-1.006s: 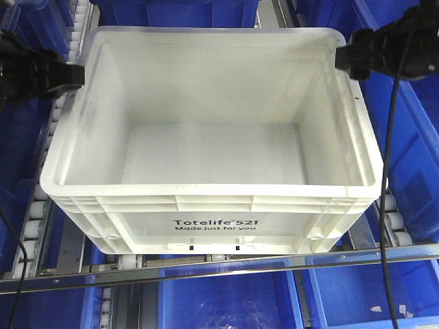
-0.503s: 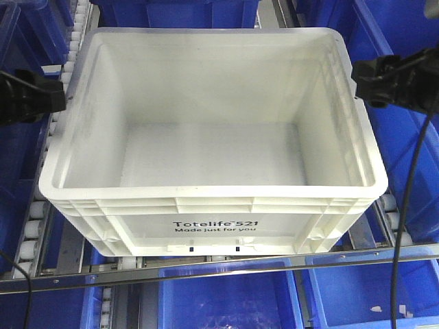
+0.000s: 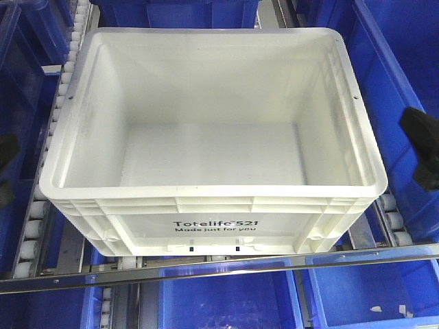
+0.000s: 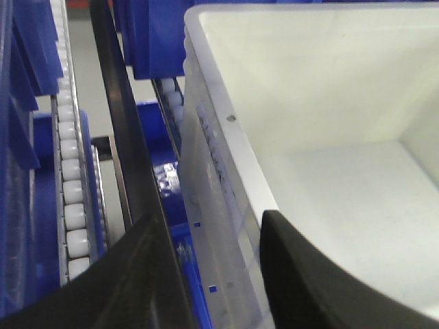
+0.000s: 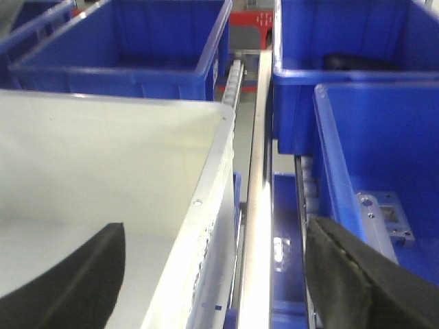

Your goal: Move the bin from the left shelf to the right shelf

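The white bin (image 3: pixel 212 154), printed "Totelife 521", sits empty on the roller shelf in the middle of the front view. My left gripper (image 3: pixel 5 164) is a dark shape at the left edge, clear of the bin's left wall. My right gripper (image 3: pixel 420 156) hangs off the bin's right side, over a blue bin. In the left wrist view my left gripper (image 4: pixel 219 281) is open, with the bin (image 4: pixel 329 103) and its left rim running between the fingers without touching them. In the right wrist view my right gripper (image 5: pixel 219 288) is open wide, and the right rim of the bin (image 5: pixel 103 157) passes between its fingers.
Blue bins (image 3: pixel 405 75) flank the white one on both sides, behind it (image 5: pixel 130 41) and on the level below (image 3: pixel 226 301). Roller tracks (image 3: pixel 34 226) run under and beside it. A metal shelf rail (image 3: pixel 219 267) crosses in front.
Both grippers have left the bin's far rim corners and drawn outward and toward the camera. The bin shifted slightly early on, then stayed still.
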